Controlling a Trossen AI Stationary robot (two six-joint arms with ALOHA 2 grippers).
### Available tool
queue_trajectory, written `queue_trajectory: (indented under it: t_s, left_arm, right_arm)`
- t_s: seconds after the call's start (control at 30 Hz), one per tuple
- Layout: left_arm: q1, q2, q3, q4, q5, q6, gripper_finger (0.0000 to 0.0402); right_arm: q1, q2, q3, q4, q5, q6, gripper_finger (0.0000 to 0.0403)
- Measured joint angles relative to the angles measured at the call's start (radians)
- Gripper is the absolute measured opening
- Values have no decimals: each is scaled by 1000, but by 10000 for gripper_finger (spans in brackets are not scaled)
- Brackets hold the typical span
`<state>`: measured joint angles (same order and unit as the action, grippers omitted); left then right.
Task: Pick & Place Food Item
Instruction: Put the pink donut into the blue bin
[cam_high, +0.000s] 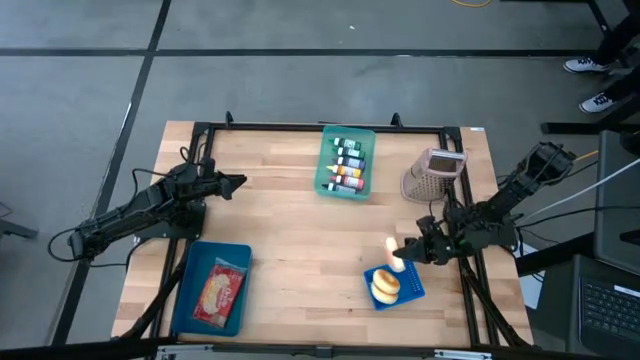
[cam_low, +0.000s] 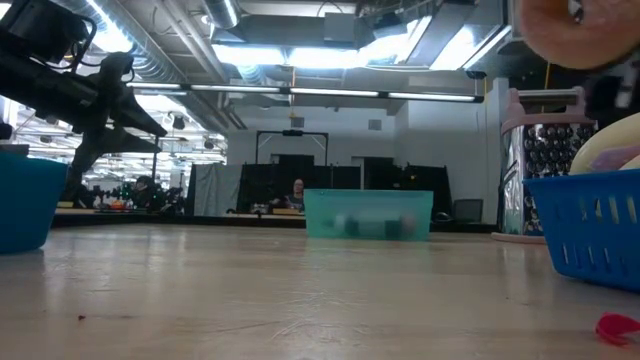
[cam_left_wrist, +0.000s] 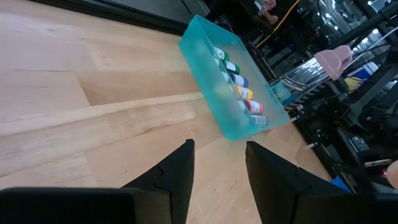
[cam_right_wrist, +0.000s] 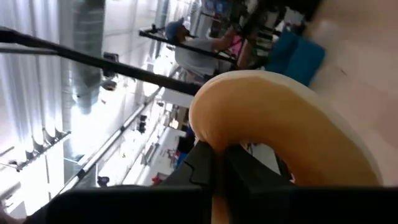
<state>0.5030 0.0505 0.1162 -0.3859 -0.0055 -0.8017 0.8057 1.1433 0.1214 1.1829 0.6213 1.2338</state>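
Left gripper (cam_high: 238, 182): waits apart and empty, far-left of table (cam_high: 290, 240).
Blue tray (cam_high: 211, 290): holds a packaged snack.
Right gripper (cam_high: 402, 254): clamped on the donut (cam_right_wrist: 273, 134), high above the blue basket (cam_high: 395, 287).
My plan: lower slowly over what looks like a bun there, and release only once centred.
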Motion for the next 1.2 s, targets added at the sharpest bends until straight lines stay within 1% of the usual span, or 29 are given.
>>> queue_trajectory:
  t_s: [0.17,0.33,0.47,0.63,0.8,0.87,1.1,1.2]
  left_arm:
    - [0,0,0,0,-1,0,139]
    - [0,0,0,0,-1,0,139]
    - [0,0,0,0,-1,1,139]
    - [0,0,0,0,-1,3,139]
    - [0,0,0,0,-1,11,139]
    - [0,0,0,0,-1,12,139]
    - [0,0,0,0,-1,12,139]
    - [0,0,0,0,-1,11,139]
  right_arm:
    - [74,2,-13,-17,74,43,13]
    - [153,2,-14,-129,151,155,13]
    - [213,3,-14,-180,209,222,13]
    - [280,9,-14,-216,302,288,13]
    - [330,39,-14,-211,392,355,13]
    - [341,52,-12,-211,409,374,13]
    - [345,106,-8,-143,404,408,13]
    - [345,116,15,-143,403,399,28]
